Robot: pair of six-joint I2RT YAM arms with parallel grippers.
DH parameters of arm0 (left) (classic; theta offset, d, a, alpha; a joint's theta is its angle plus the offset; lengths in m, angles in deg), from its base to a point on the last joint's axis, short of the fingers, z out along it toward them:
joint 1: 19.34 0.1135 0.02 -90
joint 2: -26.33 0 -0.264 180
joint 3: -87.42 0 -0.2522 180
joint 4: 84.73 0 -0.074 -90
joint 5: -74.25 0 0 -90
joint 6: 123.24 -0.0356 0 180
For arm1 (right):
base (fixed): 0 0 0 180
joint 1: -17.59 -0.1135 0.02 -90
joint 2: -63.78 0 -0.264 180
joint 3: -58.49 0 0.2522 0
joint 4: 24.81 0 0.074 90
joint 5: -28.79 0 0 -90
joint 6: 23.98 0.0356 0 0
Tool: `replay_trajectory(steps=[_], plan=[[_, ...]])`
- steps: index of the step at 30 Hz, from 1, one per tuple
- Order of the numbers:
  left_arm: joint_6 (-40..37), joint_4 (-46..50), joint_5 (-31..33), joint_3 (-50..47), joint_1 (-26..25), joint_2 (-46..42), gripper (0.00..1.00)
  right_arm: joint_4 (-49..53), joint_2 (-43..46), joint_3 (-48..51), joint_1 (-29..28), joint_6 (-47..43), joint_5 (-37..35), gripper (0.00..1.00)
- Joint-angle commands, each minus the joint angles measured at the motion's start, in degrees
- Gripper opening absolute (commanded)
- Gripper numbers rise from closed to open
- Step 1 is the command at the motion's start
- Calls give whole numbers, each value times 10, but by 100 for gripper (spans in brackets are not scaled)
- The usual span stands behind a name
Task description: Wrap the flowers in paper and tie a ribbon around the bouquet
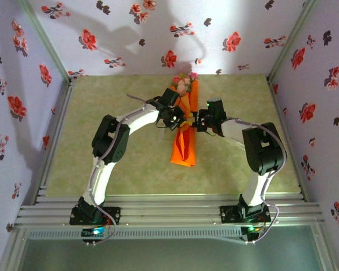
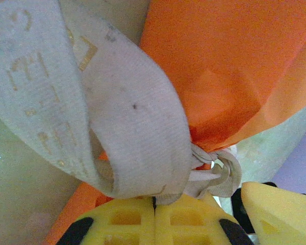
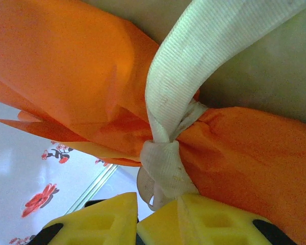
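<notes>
Left gripper: your fingers are pressed together on the ribbon, whose wide loop rises just ahead of them. Knot sits just right of the fingertips, cinched on the orange bouquet. Right gripper: parted fingers straddle the ribbon tail directly under the knot, bouquet just beyond. Flowers at the cone's far end, beyond both grippers.

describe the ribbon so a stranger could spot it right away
On the green table, find the orange bouquet lying near its middle. The ribbon is the pale cream woven strip knotted round its pinched middle. Unlike the grey cables nearby, it is flat cloth with faint gold lettering.
</notes>
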Motion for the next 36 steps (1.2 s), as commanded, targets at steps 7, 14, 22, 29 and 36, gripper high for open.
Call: replay_trajectory(steps=[7, 14, 22, 29, 36], plan=[[-9, 19, 9, 11, 4, -3, 0, 32, 34, 16, -1, -19, -16, 29], [-10, 19, 8, 10, 3, -1, 0, 39, 13, 2, 1, -24, -16, 28], [-12, 19, 8, 5, 2, -5, 0, 38, -9, -30, 1, -20, -18, 23], [-14, 18, 8, 6, 1, -5, 0, 47, 9, -30, 0, -14, -23, 27], [-31, 31, 8, 17, 1, -4, 0, 129, 34, -68, 12, -94, -27, 26]])
